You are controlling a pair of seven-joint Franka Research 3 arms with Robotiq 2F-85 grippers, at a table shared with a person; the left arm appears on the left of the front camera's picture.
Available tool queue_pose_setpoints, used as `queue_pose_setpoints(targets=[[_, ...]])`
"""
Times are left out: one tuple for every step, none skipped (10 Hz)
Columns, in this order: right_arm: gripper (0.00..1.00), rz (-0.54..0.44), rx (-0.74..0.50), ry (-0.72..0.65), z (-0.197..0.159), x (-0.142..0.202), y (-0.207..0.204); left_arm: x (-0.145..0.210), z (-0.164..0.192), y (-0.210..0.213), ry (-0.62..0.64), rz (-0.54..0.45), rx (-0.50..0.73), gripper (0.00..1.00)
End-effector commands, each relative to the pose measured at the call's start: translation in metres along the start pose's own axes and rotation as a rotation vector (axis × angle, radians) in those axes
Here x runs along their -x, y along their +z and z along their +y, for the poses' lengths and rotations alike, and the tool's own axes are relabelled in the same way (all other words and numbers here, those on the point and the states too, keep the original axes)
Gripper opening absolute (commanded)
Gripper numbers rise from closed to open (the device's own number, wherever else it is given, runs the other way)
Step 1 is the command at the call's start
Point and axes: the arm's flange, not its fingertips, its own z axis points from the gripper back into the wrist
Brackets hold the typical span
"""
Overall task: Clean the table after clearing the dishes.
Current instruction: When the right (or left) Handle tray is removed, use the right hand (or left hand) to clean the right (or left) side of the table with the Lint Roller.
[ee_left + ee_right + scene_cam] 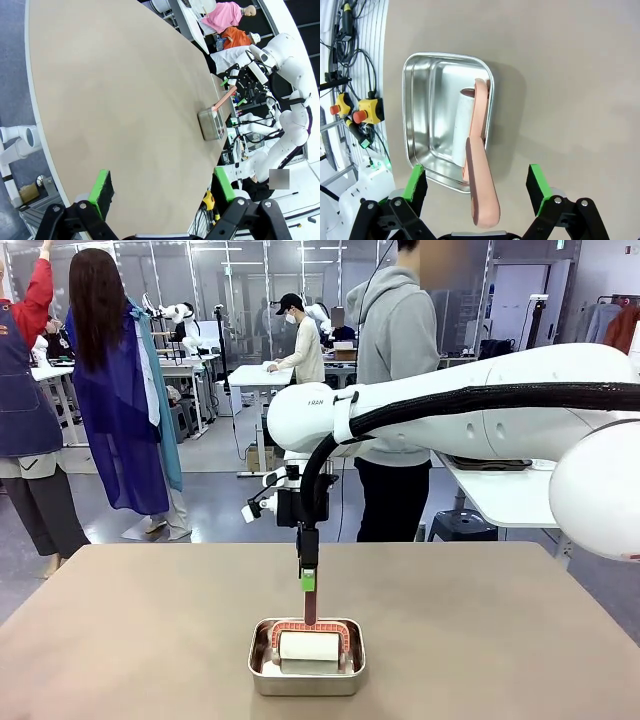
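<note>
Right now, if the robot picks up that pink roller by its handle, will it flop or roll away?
The handle looks like stiff plastic, so probably no flop. Its white roll is round, so it might roll outside the pan. It looks light.

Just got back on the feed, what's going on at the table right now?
The right arm stretches over the middle of the table. The right gripper stands open around the pink handle of a lint roller and is not yet closed on it. The roller's white roll lies in a small steel pan near the robot's edge. The left gripper is open too, holding nothing, above the table's edge. A person in a grey hoodie stands beyond the far side.
</note>
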Motion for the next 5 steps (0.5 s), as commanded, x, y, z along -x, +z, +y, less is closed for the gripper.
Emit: queue_pose_setpoints(targets=[[1.0,0.032,-0.005,-0.003,0.0021,-0.0038,0.0046,0.0013,-0.004,0.0036,0.003,0.014,-0.007,1.0],[0.83,0.034,-0.006,-0.004,0.0014,-0.0029,0.0023,0.0013,-0.004,0.0036,0.003,0.014,-0.007,1.0],[0.43,0.049,-0.009,-0.006,0.0013,-0.0016,0.0002,0.0013,-0.004,0.0036,0.003,0.014,-0.007,1.0],[0.25,0.053,-0.009,-0.005,0.0019,-0.0005,0.0,0.0013,-0.004,0.0036,0.003,0.014,-0.007,1.0],[0.0,0.048,-0.005,-0.003,0.003,0.0,0.0006,0.0013,-0.004,0.0036,0.003,0.014,-0.007,1.0]])
